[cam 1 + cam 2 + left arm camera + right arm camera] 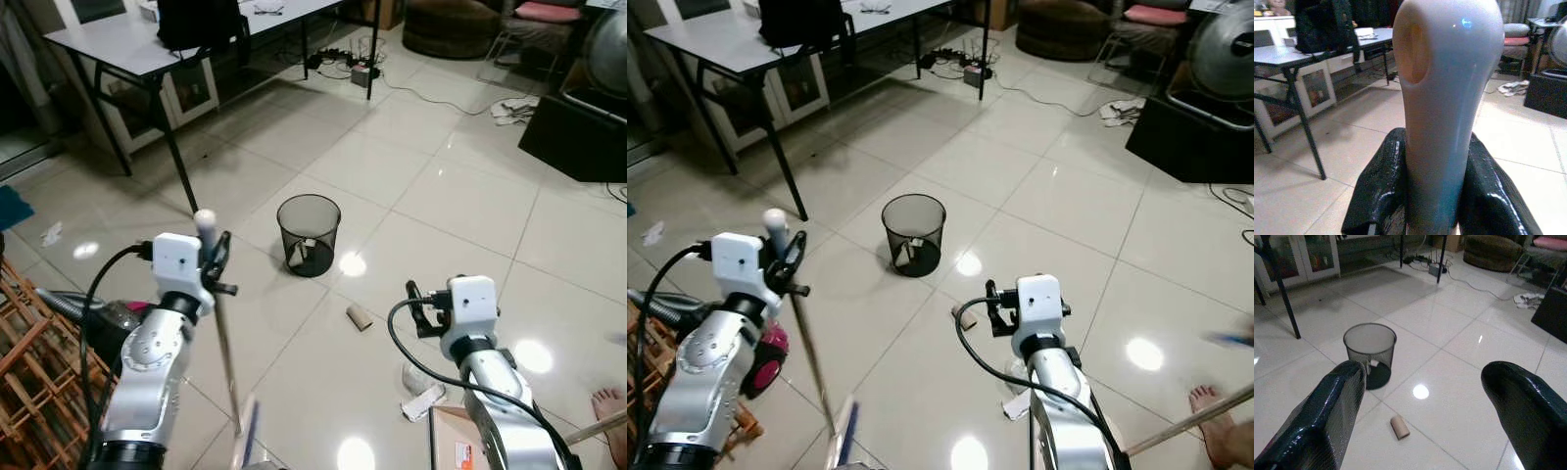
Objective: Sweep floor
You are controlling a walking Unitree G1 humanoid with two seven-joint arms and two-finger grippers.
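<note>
Both silver arms reach forward over the tiled floor (460, 196). Clamped in the left gripper (214, 257) is a broom handle (1449, 98): the left wrist view shows its two black fingers (1383, 191) pressed against either side of the pale shaft just under the rounded top, which has a hanging hole in it. From that grip the thin shaft slants down and back toward the robot, ending at what seems to be the broom head (245, 436), though it is blurred and cut by the frame edge.

Raised and holding nothing, the right gripper (419, 311) has its fingers (1332, 421) spread wide; between them the right wrist view looks down on the floor.

Ahead of both grippers, between them, stands a black mesh wastebasket (309, 235) with a scrap of paper inside. Nearer, just ahead of the right gripper, lies a cardboard tube (359, 316). Below that gripper, beside its arm, sits a crumpled bit of white litter (423, 399). Far ahead of the left gripper stands a black-legged table (118, 44).
</note>
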